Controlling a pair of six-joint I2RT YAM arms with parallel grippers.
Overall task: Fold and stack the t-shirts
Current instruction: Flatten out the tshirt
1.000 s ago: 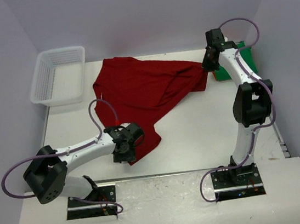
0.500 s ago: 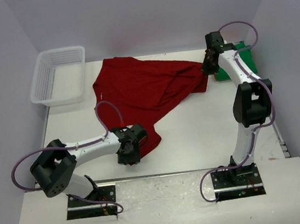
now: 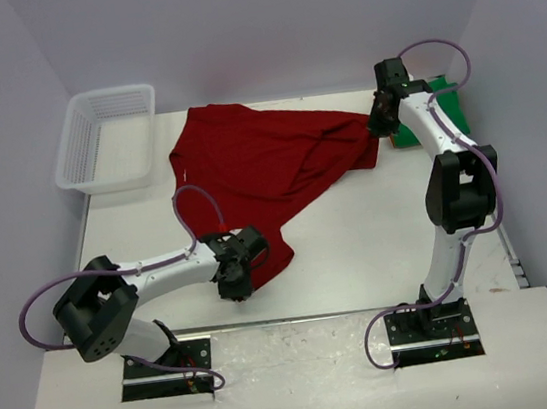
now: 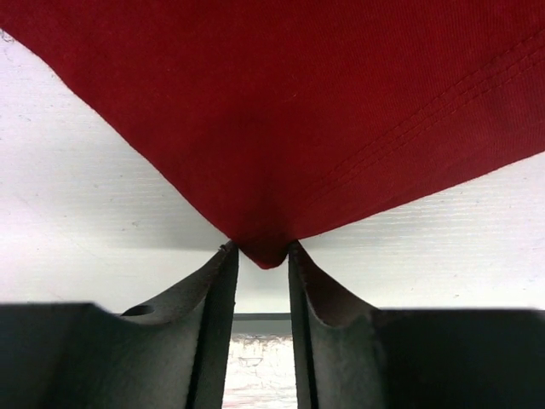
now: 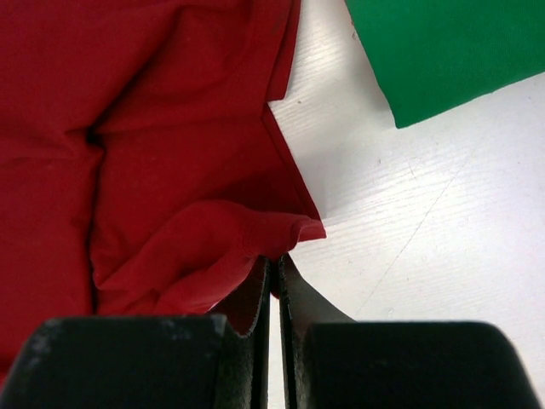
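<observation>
Dark red t-shirt lies spread and rumpled on the worktop, and I place everything else against it. At its nearest corner, a hemmed point, sits the left gripper. Its jaws stand a little apart with the very tip of that corner between them, and the cloth fans away straight ahead. I cannot tell whether they bite yet.

From there the shirt's length runs away and rightward to its far right corner, where the right gripper has its jaws closed together on a bunched fold. So each arm has its own corner, the left the nearer one. I judge the next pull wants both pinches firm before the cloth is drawn taut along that diagonal.

Just beyond the far right corner lies a flat green cloth, partly covered in the overhead view. Off the far left edge stands a white mesh basket. Collar and sleeves are lost in the folds.
</observation>
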